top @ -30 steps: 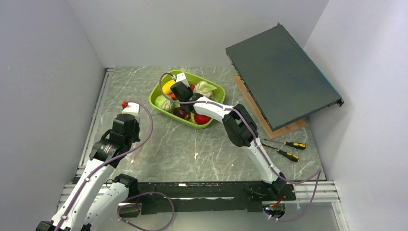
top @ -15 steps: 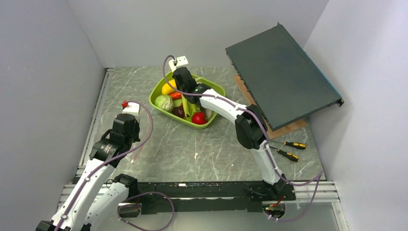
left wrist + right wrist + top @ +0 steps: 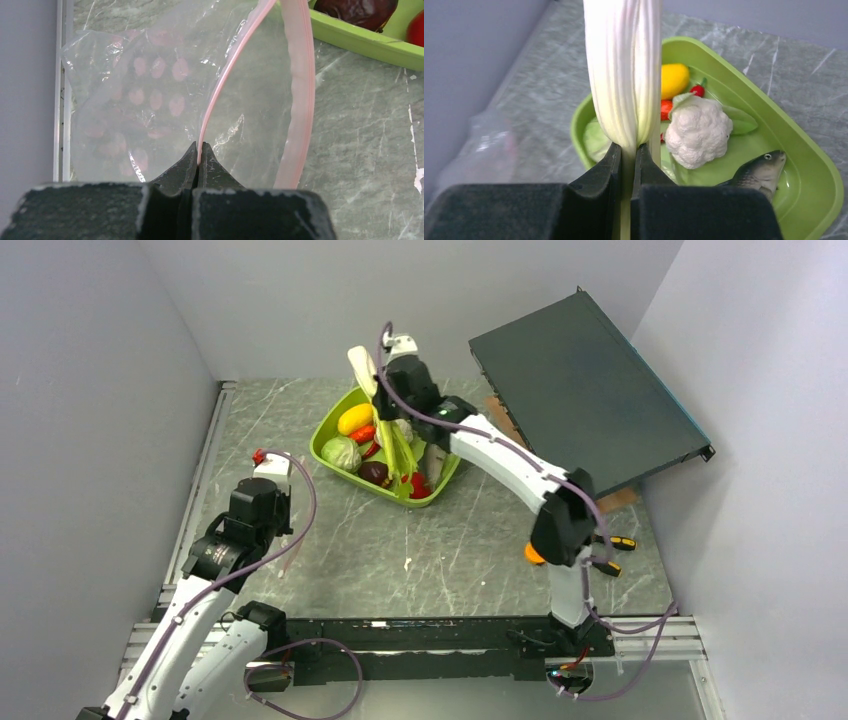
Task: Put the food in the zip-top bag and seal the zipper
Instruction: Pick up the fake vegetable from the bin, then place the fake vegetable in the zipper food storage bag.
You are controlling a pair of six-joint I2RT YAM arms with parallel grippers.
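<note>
My right gripper (image 3: 626,152) is shut on the pale leafy stalk (image 3: 624,75) and holds it upright, lifted above the lime-green tray (image 3: 804,150). In the top view the gripper (image 3: 386,405) is over the tray's back edge, and the stalk (image 3: 362,366) sticks up to its left. Yellow fruit (image 3: 354,419), carrot (image 3: 364,434), green cabbage (image 3: 341,453), a dark purple piece (image 3: 375,473) and a red piece (image 3: 418,486) lie in the tray. So does the cauliflower (image 3: 698,131). My left gripper (image 3: 199,149) is shut on the pink zipper rim of the clear zip-top bag (image 3: 150,100), holding its mouth open at the table's left.
A toy fish (image 3: 759,172) lies in the tray. A dark flat box (image 3: 585,390) leans on a wooden board (image 3: 592,510) at back right. Two screwdrivers (image 3: 600,550) and an orange disc (image 3: 532,554) lie at the right, by my right arm.
My right gripper has risen out of the tray with the stalk, moving up and back as the arm stretched out. The left arm and bag have hardly moved.
</note>
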